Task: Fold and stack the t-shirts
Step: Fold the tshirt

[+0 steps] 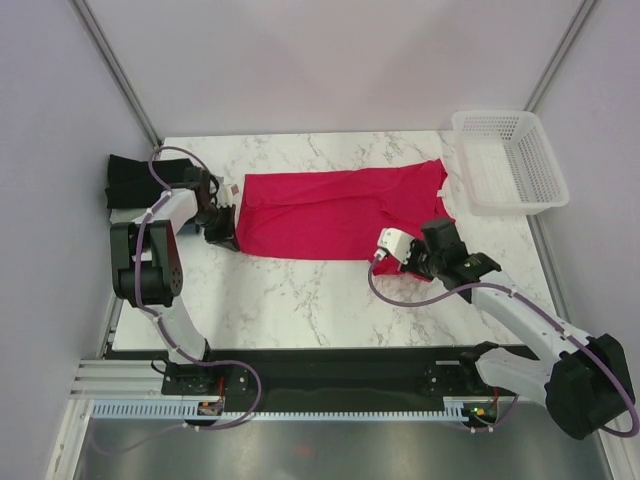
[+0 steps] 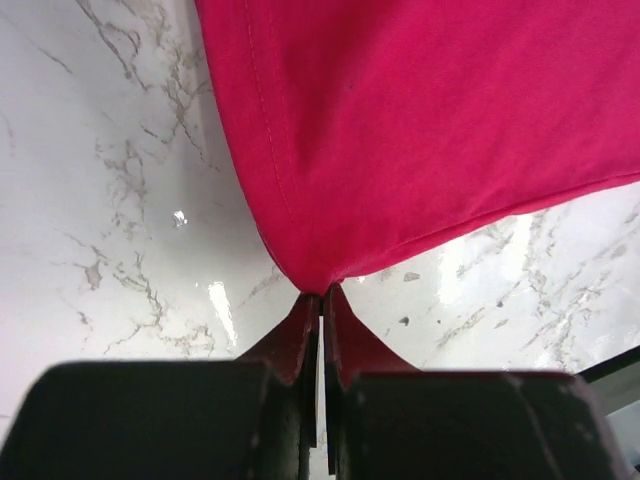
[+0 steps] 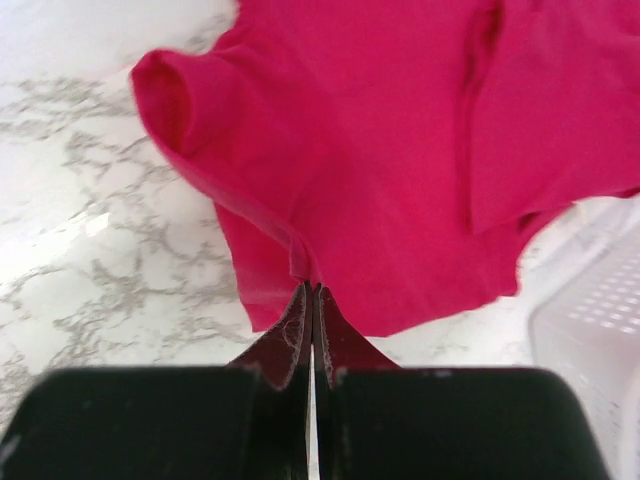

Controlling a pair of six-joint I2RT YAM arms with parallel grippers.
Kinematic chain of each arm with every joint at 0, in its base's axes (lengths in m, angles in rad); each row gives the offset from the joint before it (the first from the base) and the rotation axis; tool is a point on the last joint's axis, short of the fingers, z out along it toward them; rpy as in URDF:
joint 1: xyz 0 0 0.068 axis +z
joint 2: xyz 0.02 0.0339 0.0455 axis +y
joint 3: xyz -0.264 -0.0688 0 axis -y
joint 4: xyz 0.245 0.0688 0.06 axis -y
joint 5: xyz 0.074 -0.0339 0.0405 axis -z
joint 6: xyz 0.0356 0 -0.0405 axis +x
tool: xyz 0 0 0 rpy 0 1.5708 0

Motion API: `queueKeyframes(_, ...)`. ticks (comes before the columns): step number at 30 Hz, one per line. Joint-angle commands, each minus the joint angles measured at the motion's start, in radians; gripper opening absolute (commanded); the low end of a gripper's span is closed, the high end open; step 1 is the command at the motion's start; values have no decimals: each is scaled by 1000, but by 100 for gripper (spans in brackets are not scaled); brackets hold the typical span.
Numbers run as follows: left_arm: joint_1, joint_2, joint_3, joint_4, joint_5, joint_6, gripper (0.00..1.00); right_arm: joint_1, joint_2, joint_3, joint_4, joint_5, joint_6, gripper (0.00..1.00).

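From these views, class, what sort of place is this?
Likely a robotics lab cell: plain panel walls enclose a marble-look table, and a left arm and right arm bolted to its edge hold a red t-shirt.

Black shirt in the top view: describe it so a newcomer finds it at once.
Start at the marble table and go to its far-left edge. The black shirt lies there, a dark bundle, unlike the spread crimson shirt mid-table and the white basket far right.

My overhead camera looks down from above and behind, taking in the whole table (image 1: 300,300). Both wrist cameras sit low and close, facing down at it. All three share the red shirt (image 1: 330,215); the right one also catches the basket (image 3: 590,320).
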Motion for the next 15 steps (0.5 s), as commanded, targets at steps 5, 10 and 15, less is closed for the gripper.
queueKeyframes(5, 3, -67, 148, -84, 78, 25, 2, -75, 27, 192, 65, 37, -17, 0)
queueKeyframes(10, 3, -36, 238, -106, 103, 12, 2, -94, 85, 270, 125, 51, -38, 0)
queueKeyframes(15, 4, -13, 318, -126, 115, 0, 2, -128, 155, 344, 174, 57, -53, 0)
